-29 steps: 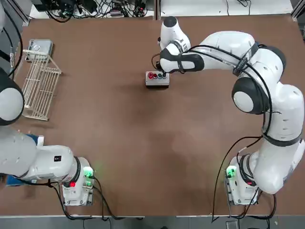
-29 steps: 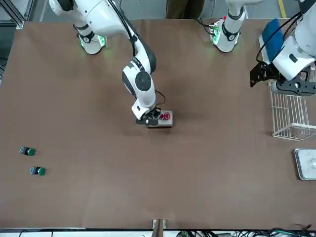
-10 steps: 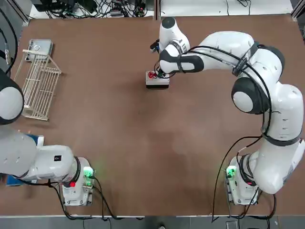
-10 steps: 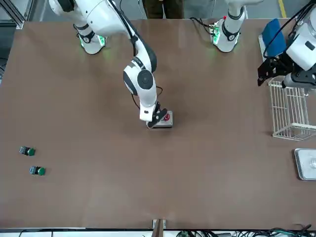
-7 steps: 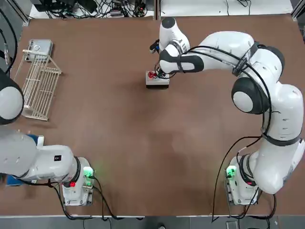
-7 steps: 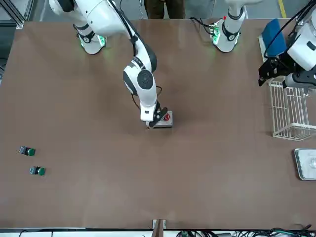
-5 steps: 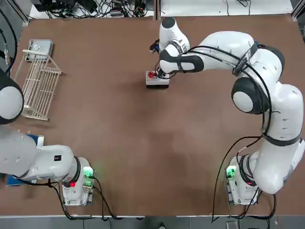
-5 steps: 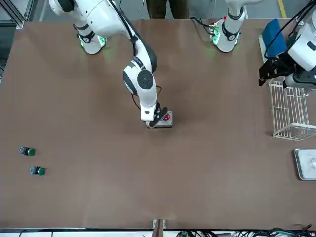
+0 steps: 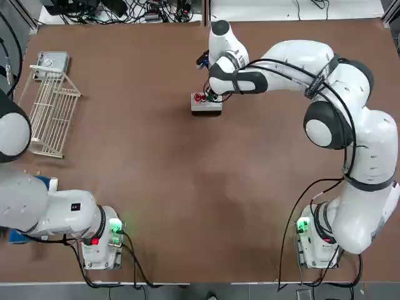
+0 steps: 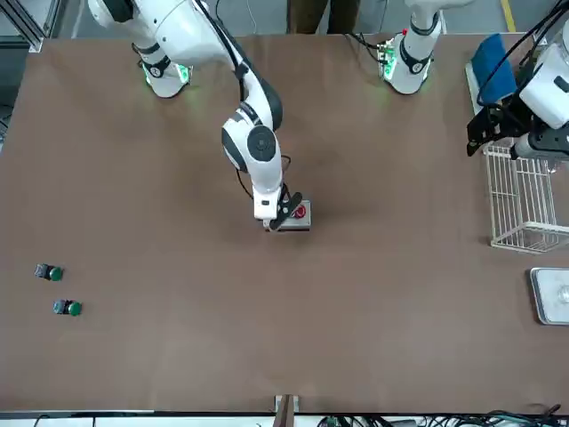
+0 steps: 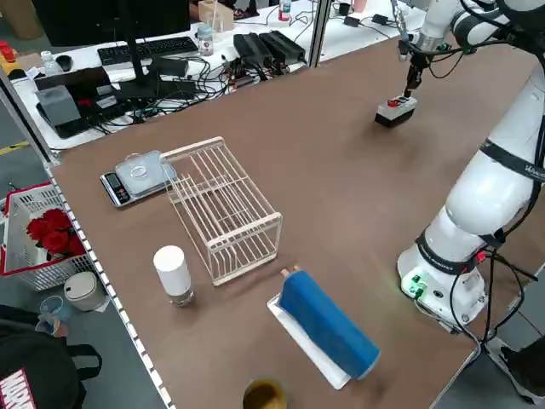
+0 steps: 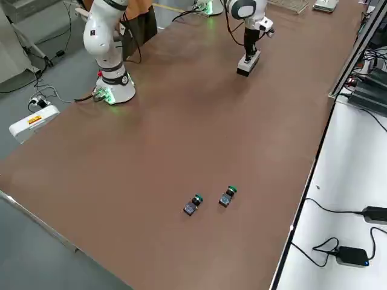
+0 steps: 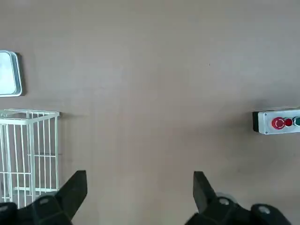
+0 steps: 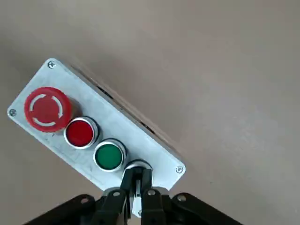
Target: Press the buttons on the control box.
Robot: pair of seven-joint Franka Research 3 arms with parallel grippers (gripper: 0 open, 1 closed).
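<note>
Table point(image 9: 187, 200): control box point(image 9: 205, 105); rack point(image 9: 50, 119); knobs point(image 10: 55, 290).

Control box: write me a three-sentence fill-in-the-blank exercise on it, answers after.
1. The largest of the buttons on the control box is coloured ____.
2. The right hand, fingers together, is at the button next to the ____ one.
3. The left hand hangs open near the white wire ____.

Answers: red; green; rack

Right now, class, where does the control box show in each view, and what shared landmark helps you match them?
Top: control box, upper centre.
Front, centre.
Left side, upper right.
Right side, top, right of centre.
Left wrist, right edge.
Right wrist, filling centre-left.
Landmark: right gripper, shut, at the box's end button.
</note>
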